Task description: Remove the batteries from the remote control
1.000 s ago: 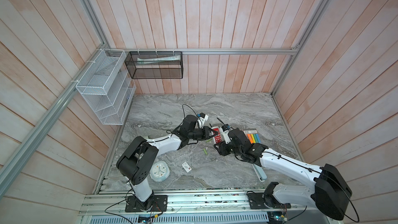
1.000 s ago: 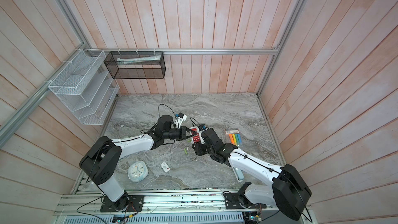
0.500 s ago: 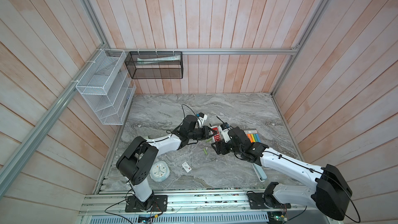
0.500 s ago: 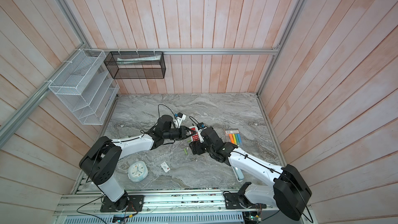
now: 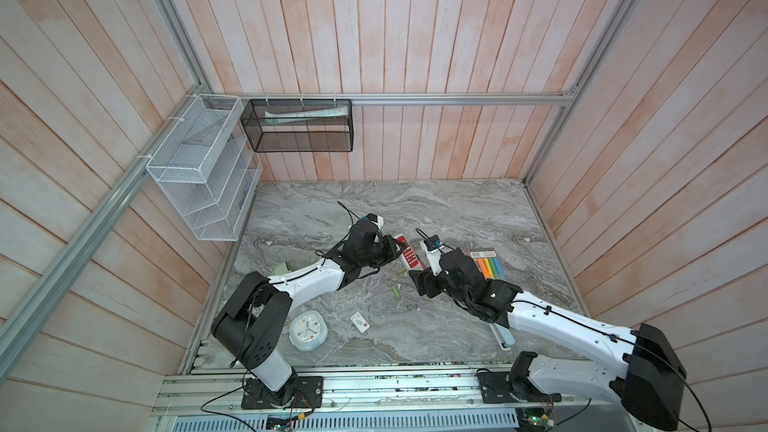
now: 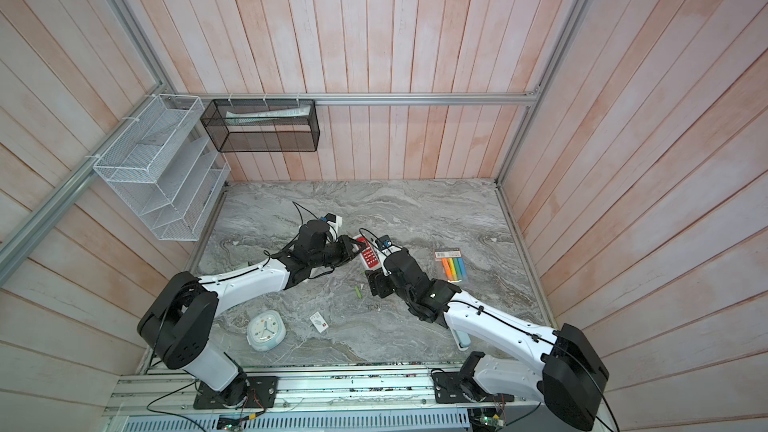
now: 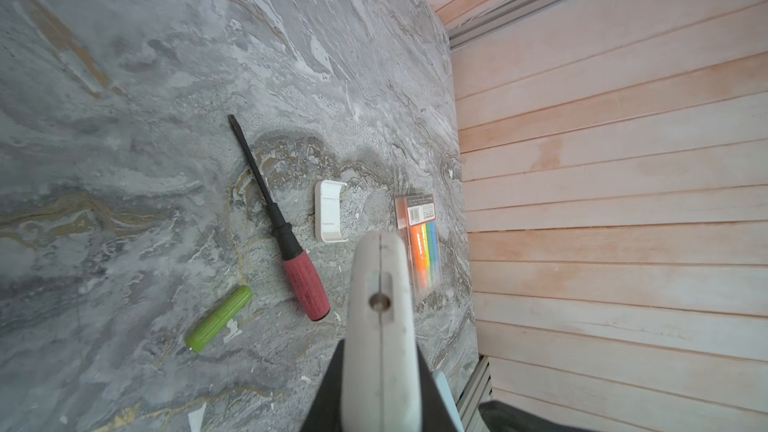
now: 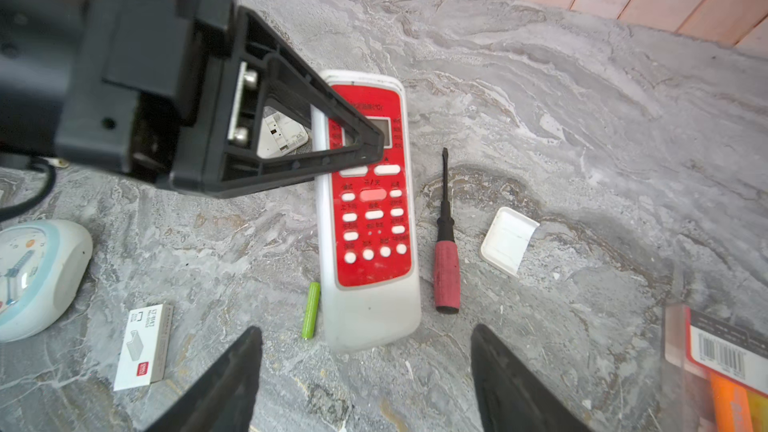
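Notes left gripper (image 8: pixel 372 145) clamped on the far end of the remote control (image 8: pixel 370 243), one finger lying across its display. Notes right gripper (image 8: pixel 365 330) with jaws wide apart, holding nothing, at the remote's near end. Records the remote face up, red keypad showing, about mid-table. Finds one battery (image 8: pixel 311 310) just beside the remote's near left edge and a second battery (image 5: pixel 396 291) alone, toward the near edge. Places screwdriver (image 8: pixel 446 268) just right of the remote, white battery cover (image 8: pixel 508 241) beyond it, marker pack (image 5: pixel 488 263) further right. Finds tabletop (image 5: pixel 415 209) grey, marble-veined, flecked with white specks. Observes pale plank walls (image 5: pixel 415 35) on three sides, aluminium rails (image 5: pixel 457 98), white wire rack (image 5: pixel 199 176) on the left wall, black mesh basket (image 5: pixel 299 126) on the far wall.
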Motion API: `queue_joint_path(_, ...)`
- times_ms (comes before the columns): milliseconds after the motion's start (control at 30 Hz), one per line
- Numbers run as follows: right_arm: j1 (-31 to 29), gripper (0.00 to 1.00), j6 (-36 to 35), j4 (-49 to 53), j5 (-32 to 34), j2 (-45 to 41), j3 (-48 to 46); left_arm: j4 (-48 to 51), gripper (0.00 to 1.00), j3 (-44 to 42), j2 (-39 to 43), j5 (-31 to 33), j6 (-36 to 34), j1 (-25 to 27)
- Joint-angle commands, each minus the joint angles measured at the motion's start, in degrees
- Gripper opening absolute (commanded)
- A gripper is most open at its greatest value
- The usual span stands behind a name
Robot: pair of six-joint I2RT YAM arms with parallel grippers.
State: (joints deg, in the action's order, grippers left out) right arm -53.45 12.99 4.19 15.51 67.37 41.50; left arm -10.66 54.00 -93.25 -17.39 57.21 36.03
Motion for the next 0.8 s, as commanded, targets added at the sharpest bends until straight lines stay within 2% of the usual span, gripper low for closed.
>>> queue_joint_path(0, -6.0, 0.78, -7.4, -6.1, 14.8, 2.4, -0.6, -0.1, 0.0, -1.0, 2.5, 4.6, 5.3, 0.2)
queue_joint_path(200, -12.6, 0.74, -16.5, -13.9, 28.1, 7.8, -1.0, 2.2, 0.0, -1.0, 4.0, 4.7, 7.9, 0.2)
queue_joint_path(333, -14.1, 0.7, -23.0, -19.8, 33.2, 9.8, -1.8, 3.6, 0.0, -0.7, 5.3, 3.5, 7.7, 0.2)
queue_joint_path(467, -14.6, 0.71, -28.9, -24.4, 33.1, 10.2, -3.0, 4.7, 0.0, -0.3, 6.3, 2.4, 6.7, 0.2)
queue_joint_path(767, -14.8, 0.71, -36.3, -31.3, 32.9, 12.7, -4.2, 4.7, 0.0, -0.3, 7.3, -0.1, 5.9, 0.2)
